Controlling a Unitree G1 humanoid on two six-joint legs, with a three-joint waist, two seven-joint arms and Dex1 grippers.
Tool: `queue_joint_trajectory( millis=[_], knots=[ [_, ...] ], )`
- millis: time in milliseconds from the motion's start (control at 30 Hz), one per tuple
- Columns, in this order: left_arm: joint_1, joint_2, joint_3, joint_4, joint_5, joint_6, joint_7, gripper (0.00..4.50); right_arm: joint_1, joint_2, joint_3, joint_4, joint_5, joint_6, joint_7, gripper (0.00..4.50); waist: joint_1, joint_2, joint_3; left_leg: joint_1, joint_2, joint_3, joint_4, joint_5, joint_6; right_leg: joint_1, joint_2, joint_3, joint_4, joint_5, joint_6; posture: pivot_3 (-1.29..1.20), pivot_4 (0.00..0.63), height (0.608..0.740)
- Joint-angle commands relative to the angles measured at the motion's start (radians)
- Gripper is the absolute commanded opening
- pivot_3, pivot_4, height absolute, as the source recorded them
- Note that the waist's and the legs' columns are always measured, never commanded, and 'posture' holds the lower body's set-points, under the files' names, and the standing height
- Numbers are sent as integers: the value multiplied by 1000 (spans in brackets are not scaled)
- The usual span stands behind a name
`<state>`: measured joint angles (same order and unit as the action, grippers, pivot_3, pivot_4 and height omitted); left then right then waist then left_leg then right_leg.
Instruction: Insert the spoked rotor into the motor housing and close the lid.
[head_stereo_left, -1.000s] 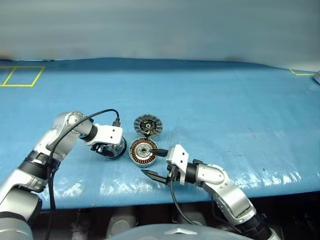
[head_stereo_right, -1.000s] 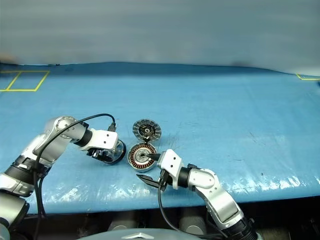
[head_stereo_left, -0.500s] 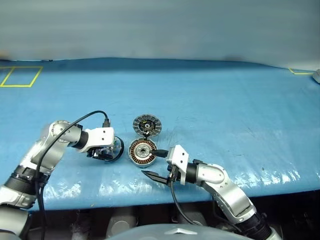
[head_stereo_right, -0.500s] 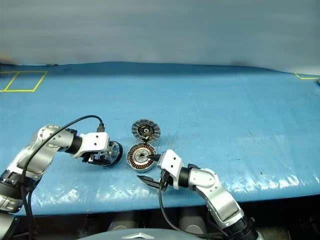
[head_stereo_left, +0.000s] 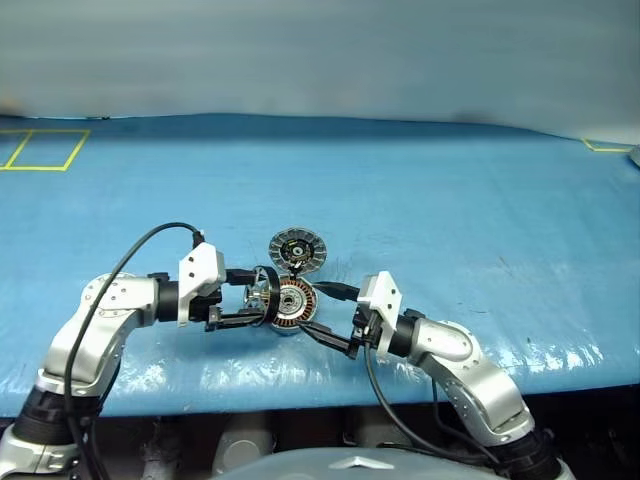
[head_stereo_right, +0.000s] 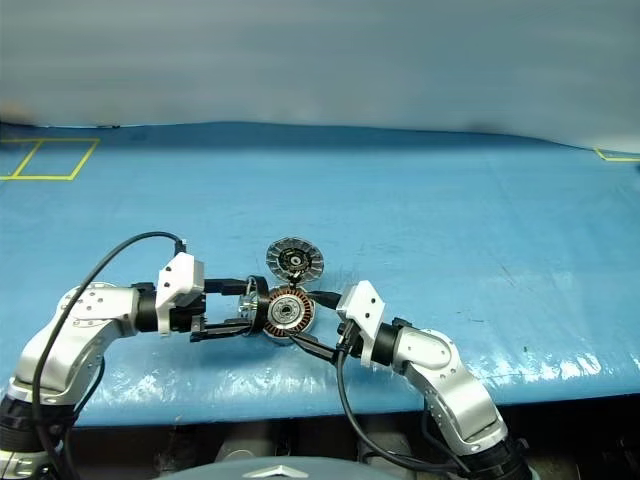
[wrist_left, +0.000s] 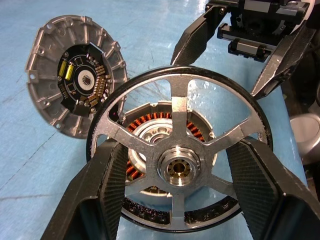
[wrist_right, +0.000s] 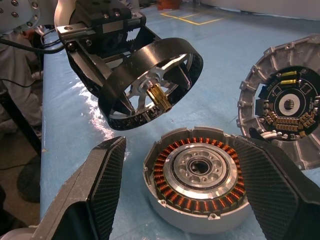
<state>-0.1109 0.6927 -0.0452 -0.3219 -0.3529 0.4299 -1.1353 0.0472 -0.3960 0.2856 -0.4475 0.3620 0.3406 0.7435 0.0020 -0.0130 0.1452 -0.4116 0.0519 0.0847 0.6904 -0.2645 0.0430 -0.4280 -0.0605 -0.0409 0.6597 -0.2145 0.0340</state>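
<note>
Blue-covered desk. Left hand grips the spoked rotor on edge, axle tilted toward the motor housing, windings up, between the open right hand's fingers; lid lies just behind.

From the head we look forward and down across the blue table. Our wrist views sit close, facing each other, sharing the motor housing, spoked rotor and lid.
</note>
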Motion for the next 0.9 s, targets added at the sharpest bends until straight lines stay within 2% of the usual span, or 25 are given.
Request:
queue_joint_trajectory(
  millis=[33, 233, 467, 733, 900],
  knots=[
    [-67, -60, -56, 48, 11, -5, 47, 2719, 0, -17, -54, -68, 57, 24, 1, 3617, 2, 0, 0, 0, 0, 0, 0, 0, 0, 0, 0, 0, 0, 0, 0, 0, 150, 740],
    [-109, -78, -162, 186, 84, -69, 27, 2719, 58, -59, -94, -118, 96, 46, 0, 3617, 1, -1, 0, 0, -6, -1, -1, 0, 0, 0, 1, 0, 0, 0, -1, 0, 150, 740],
    [-151, 6, -217, 191, 117, -9, -17, 2719, 147, -95, -129, -70, 53, -5, -9, 3617, 0, -1, -1, 1, -4, -1, -2, 0, 0, 0, -1, 1, 0, 0, -1, 0, 150, 740],
    [-206, 84, -221, 120, 88, 109, -35, 2719, 153, -65, -88, -25, 15, -39, -14, 3617, -14, -1, -1, 2, 0, 0, -3, 0, 0, 0, 2, 1, 0, -1, -1, 0, 150, 740],
    [-221, 58, -189, 85, 25, 144, -36, 2719, 145, -51, -63, -12, -6, -43, -10, 3617, -13, -1, -1, 1, 0, 0, -4, 0, 0, -1, 2, 1, 0, -1, -2, 0, 150, 740]
  ],
)
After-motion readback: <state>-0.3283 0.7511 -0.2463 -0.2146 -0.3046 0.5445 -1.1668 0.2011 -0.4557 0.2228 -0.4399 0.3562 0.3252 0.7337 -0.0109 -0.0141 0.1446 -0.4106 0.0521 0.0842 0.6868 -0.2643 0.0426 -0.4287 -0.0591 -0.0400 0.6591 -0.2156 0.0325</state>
